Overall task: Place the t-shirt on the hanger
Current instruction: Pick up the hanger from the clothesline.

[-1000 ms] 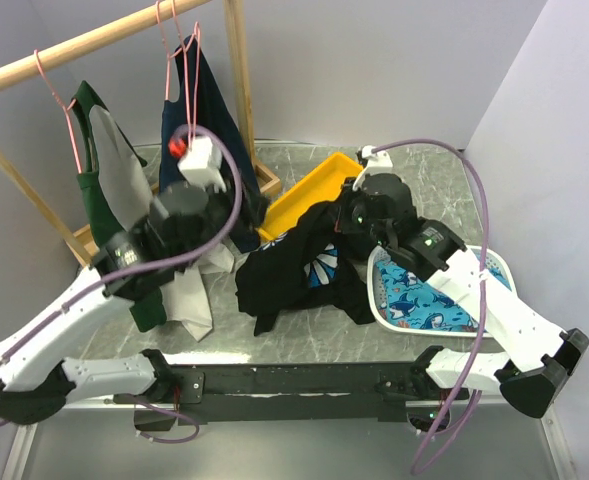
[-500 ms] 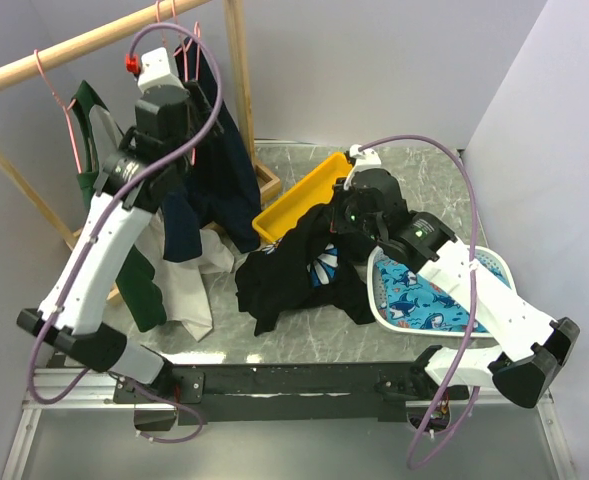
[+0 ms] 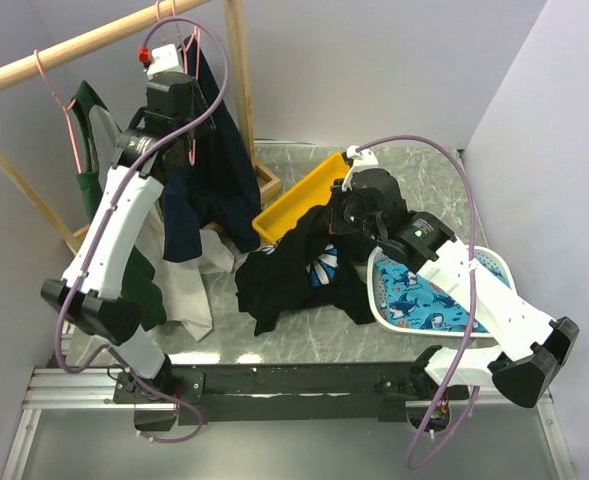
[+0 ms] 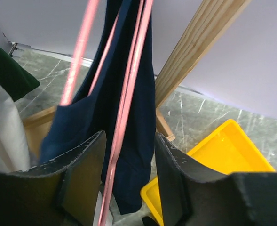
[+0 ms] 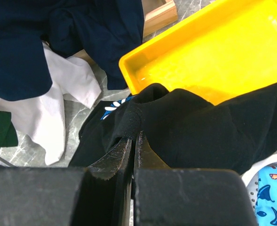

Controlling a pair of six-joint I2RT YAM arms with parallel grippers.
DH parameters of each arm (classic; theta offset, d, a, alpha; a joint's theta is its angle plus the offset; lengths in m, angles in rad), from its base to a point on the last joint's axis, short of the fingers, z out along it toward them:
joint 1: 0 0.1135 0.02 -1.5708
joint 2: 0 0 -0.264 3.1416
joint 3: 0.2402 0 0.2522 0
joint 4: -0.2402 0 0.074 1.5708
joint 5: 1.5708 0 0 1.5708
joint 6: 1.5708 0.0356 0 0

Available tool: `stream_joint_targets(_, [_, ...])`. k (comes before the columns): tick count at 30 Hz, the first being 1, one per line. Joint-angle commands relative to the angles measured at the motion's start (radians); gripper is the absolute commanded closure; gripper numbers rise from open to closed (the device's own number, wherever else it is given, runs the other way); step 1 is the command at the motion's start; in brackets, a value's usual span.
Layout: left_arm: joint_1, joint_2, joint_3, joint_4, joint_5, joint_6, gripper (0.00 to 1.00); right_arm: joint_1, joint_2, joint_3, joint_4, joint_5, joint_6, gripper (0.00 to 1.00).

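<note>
Over the far left corner of the counter (image 3: 309,332), the left claw (image 4: 129,139) stands open astride the hanger (image 4: 134,70), its wire running up between the jaws, while the t-shirt (image 3: 292,268) lies mid-counter, well apart, pinched in the closed right claw (image 5: 132,137).

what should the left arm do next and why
Probably close the left gripper on the hanger: in the left wrist view its pink wire runs between the open jaws, not yet pinched. The right gripper is already shut on the t-shirt, so securing the hanger seems the missing piece.
</note>
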Motion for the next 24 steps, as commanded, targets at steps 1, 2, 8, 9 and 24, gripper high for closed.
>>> stream_joint_targets(1, [0.003,0.034,0.057,0.023,-0.016,0.055,0.53,-0.005,-0.006,0.047,0.036,-0.015,-0.01,1.0])
stream_joint_targets(2, [0.003,0.034,0.053,0.046,-0.019,0.062,0.54,-0.005,-0.006,0.047,0.038,-0.018,-0.011,1.0])
stream_joint_targets(8, [0.003,0.066,0.068,0.086,-0.04,0.124,0.76,-0.005,-0.001,0.057,0.033,-0.022,-0.011,1.0])
stream_joint_targets(9, [0.003,0.066,0.067,0.101,-0.042,0.13,0.84,-0.007,-0.003,0.057,0.032,-0.022,-0.013,1.0])
stream_joint_targets(24, [0.003,-0.064,-0.001,0.218,0.122,0.214,0.99,-0.005,0.006,0.089,0.013,-0.007,-0.03,1.0])
